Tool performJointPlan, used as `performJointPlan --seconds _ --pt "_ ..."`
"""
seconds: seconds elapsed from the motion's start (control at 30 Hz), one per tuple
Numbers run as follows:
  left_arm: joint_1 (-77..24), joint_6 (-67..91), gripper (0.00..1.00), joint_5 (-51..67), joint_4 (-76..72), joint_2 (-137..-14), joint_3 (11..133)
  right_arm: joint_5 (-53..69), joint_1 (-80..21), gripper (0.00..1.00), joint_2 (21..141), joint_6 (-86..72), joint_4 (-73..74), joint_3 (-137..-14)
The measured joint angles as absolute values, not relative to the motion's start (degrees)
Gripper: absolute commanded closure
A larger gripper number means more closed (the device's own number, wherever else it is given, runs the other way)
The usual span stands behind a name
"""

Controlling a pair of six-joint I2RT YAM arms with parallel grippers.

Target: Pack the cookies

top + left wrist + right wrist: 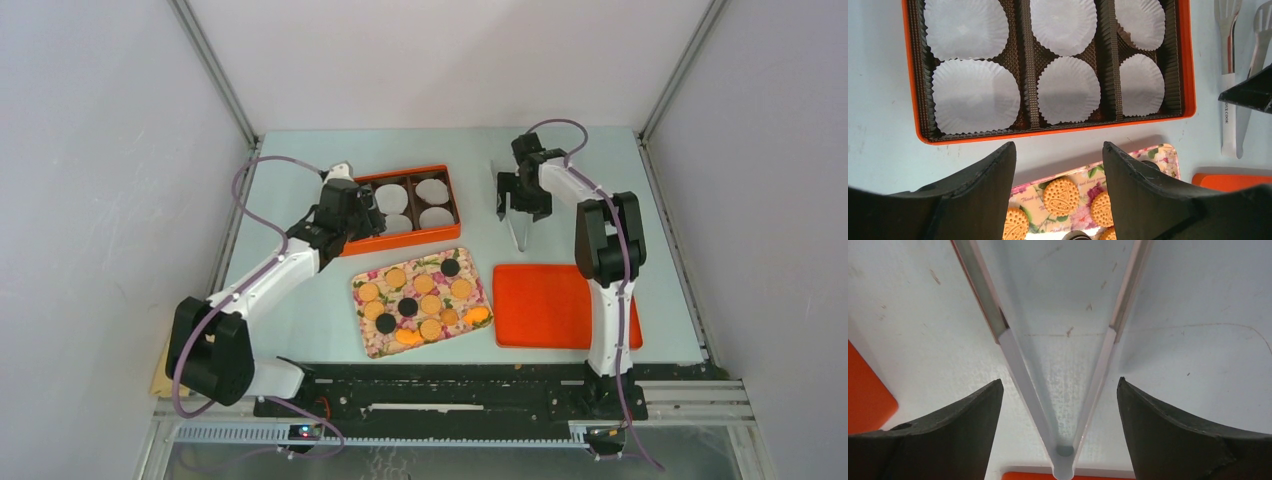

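Several cookies [424, 283] lie on a floral tray [372, 343] at the table's middle front; most are golden, three are dark. They also show in the left wrist view [1061, 196], below my fingers. My left gripper [352, 213] hangs open and empty above the left part of the orange box [405, 238]; in its own view [1058, 150] the jaws stand wide apart. My right gripper [520, 200] is open over the silver tongs [517, 228]. In its own view [1059, 382] the fingers straddle the tongs' arms [1020, 367] near the hinge without touching them.
The orange box [1058, 131] has a brown insert with several white paper liners [1068, 89], all without cookies. An orange lid [560, 305] lies flat at the front right, its edge just past the tongs' hinge [1033, 475]. Tongs [1229, 110] lie right of the box.
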State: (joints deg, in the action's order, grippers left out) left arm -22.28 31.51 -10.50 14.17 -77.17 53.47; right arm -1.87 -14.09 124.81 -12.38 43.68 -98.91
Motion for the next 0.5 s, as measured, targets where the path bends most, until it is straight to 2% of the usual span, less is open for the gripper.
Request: performJointPlan --seconds 0.3,0.43,0.5 --pt "-22.39 31.51 0.31 -9.78 14.04 -78.15 53.47 -8.58 -17.54 0.21 130.41 -14.85 47.37 -106.21" --pt "-22.39 31.53 0.31 -9.13 13.98 -78.39 53.47 -12.16 -19.64 0.6 131.2 -16.45 48.71 -107.68" --pt "-22.39 31.53 0.31 -8.69 13.72 -78.37 53.47 -13.17 -20.08 0.71 131.33 -17.45 48.8 -107.83"
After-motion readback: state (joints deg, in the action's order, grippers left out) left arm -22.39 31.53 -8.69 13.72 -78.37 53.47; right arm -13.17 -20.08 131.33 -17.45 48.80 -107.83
